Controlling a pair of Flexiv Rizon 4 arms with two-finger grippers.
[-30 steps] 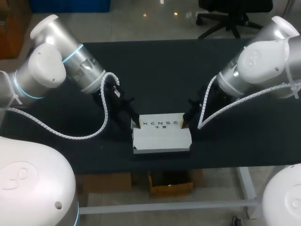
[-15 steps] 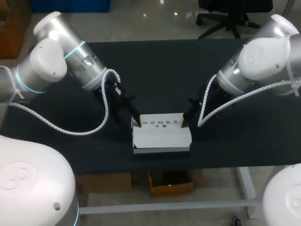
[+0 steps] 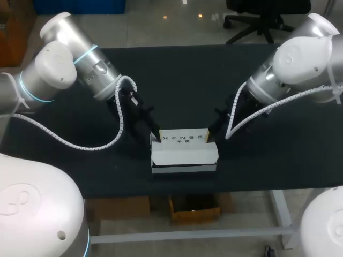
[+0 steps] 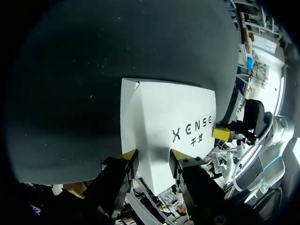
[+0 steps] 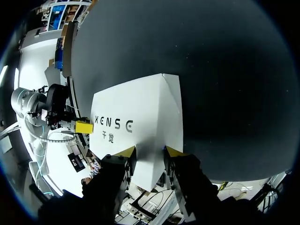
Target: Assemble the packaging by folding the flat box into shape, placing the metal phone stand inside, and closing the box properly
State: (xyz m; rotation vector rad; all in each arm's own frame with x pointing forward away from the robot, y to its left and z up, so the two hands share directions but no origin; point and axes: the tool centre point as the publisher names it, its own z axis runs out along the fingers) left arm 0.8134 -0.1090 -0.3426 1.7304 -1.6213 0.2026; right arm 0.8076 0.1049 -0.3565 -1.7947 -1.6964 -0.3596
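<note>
A white cardboard box (image 3: 184,152) with dark print on its rear panel sits near the table's front edge, partly folded. The printed panel stands up at the back. My left gripper (image 3: 158,138) holds the box's left end; in the left wrist view the box (image 4: 164,122) runs between the fingers of the left gripper (image 4: 151,159), touching both. My right gripper (image 3: 209,137) holds the right end the same way, its fingers on either side of the box (image 5: 140,117) at the right gripper (image 5: 149,152). No metal phone stand shows in any view.
The black tabletop (image 3: 187,80) stretches bare behind and beside the box. Its front edge (image 3: 182,188) lies a short way in front of the box. Both arms slant in from the sides, with white cables hanging off them.
The printed panel has tipped up more steeply and the box looks shorter front to back. Both grippers have shifted slightly with it, keeping their hold.
</note>
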